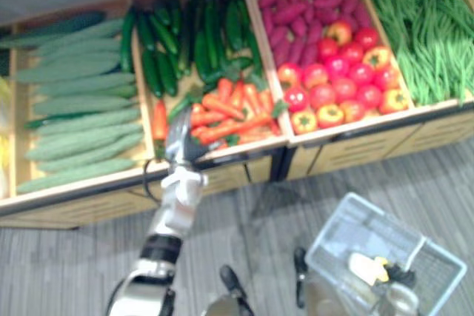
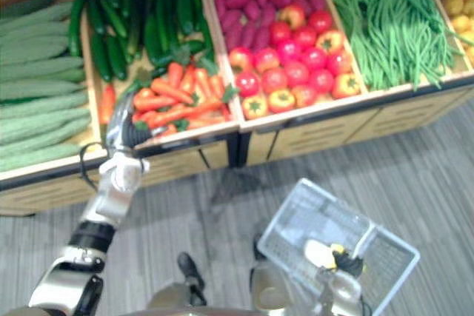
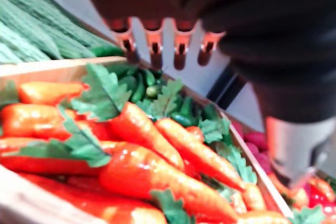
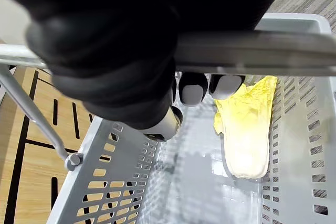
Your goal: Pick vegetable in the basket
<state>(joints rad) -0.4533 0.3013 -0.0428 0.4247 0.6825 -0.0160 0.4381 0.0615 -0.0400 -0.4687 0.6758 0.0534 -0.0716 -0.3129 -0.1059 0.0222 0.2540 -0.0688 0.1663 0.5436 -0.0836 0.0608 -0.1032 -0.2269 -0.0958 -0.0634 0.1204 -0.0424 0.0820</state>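
Orange carrots [image 3: 157,171] crowd the crate's [image 3: 42,69] front edge; left hand [image 1: 181,138] hovers spread just above. Right hand [image 4: 121,66] clasps the handle [image 4: 252,51] of the basket [image 4: 121,182].

On the stand [image 2: 311,135], carrots [image 2: 178,98] fill the front of the second bin from the left, with tomatoes [image 2: 292,68] in the next bin. The left hand [image 2: 121,129] is at the carrot bin's front left corner. Before the stand, the basket [image 2: 285,220] holds a pale cabbage [image 2: 320,253], the right hand [image 2: 346,264] at its near rim.
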